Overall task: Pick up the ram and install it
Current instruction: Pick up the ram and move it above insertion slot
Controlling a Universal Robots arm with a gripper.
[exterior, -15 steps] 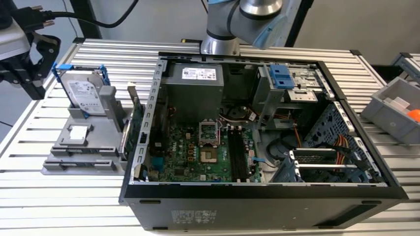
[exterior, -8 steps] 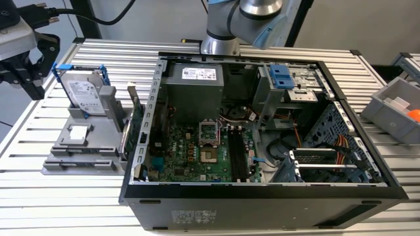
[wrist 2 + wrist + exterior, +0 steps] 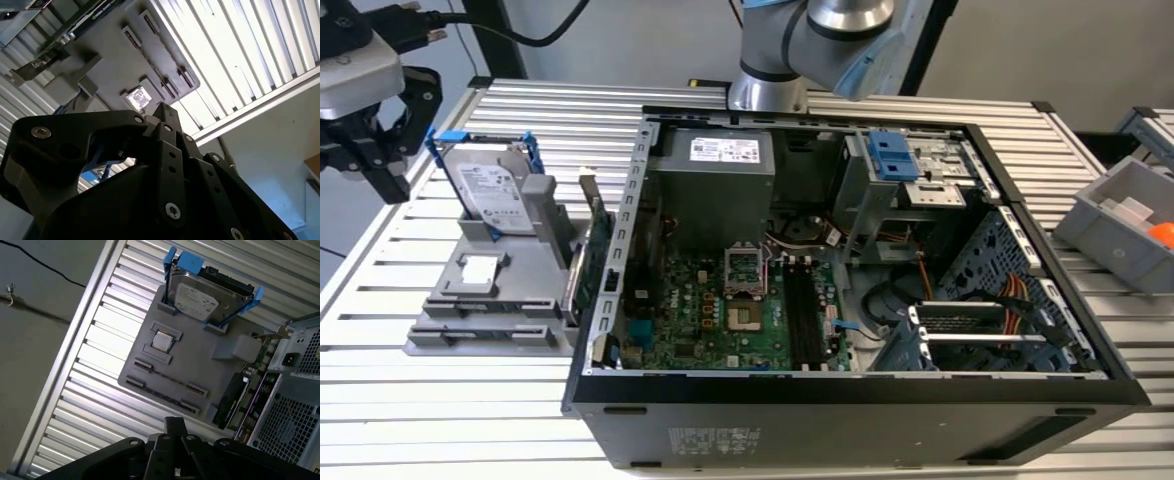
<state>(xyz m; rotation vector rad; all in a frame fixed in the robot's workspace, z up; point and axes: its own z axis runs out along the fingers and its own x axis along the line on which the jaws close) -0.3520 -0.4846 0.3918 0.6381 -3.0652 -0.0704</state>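
Observation:
The ram [image 3: 168,378] is a thin dark stick standing on edge in a slot of the grey holder [image 3: 200,367], seen edge-on in the first wrist view. My black gripper [image 3: 383,190] hangs above the table at the exterior view's far left, beyond the holder [image 3: 480,300] and well above it. Its fingers meet at one tip in both wrist views, shut with nothing between them [image 3: 175,421] [image 3: 161,108]. The open computer case [image 3: 854,390] lies at centre, with long black slots [image 3: 805,315] on its motherboard.
A silver hard drive in a blue frame [image 3: 491,195] stands upright at the holder's back. A green expansion card [image 3: 594,265] stands on edge between holder and case. A grey bin [image 3: 1127,225] sits at the exterior view's right. The slatted table edge [image 3: 55,375] runs beside the holder.

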